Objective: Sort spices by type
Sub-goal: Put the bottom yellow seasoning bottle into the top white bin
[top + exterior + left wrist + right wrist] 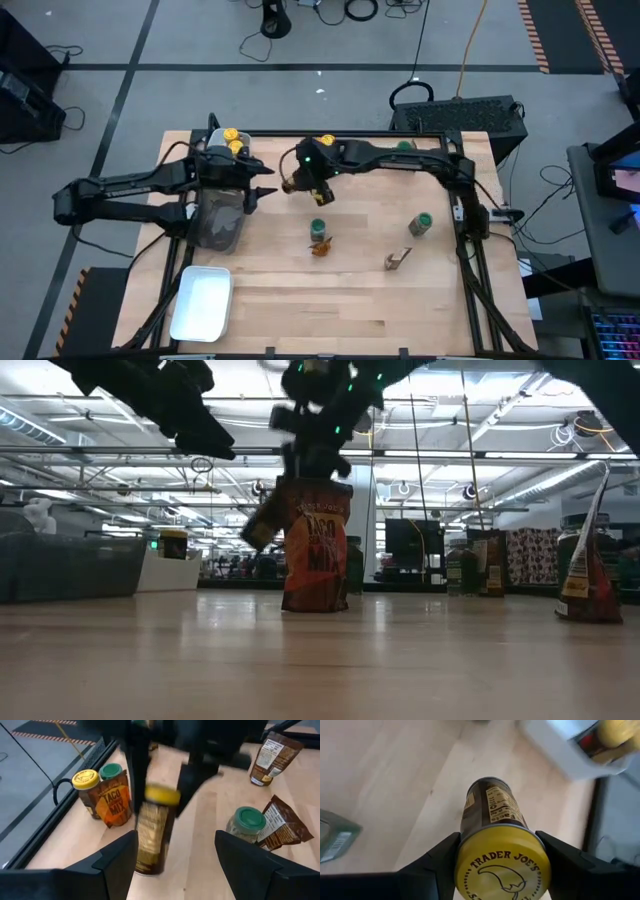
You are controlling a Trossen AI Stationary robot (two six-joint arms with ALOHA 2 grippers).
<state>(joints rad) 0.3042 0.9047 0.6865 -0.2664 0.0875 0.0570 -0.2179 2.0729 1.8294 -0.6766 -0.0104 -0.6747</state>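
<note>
My right gripper is shut on a brown spice jar with a yellow lid, held above the table's middle. My left gripper hangs open and holds nothing, just left of that jar, over the dark grey tray. A yellow-lidded jar, a green-lidded jar and an orange taco mix packet stand together on the table. Another green-lidded jar stands beside a brown packet. A third green-lidded jar and a packet stand to the right. My right gripper pinches the jar at its yellow lid, one finger on each side of the lid's rim. The fingers come slanting down from above. The jar hangs tilted below them, its bottom toward the table, lifted clear of the wood.
A white tray at the far left holds yellow-lidded jars. A second white tray lies at the near left corner. Bare wood stretches along the near edge. A black frame borders the table's far and right sides.
</note>
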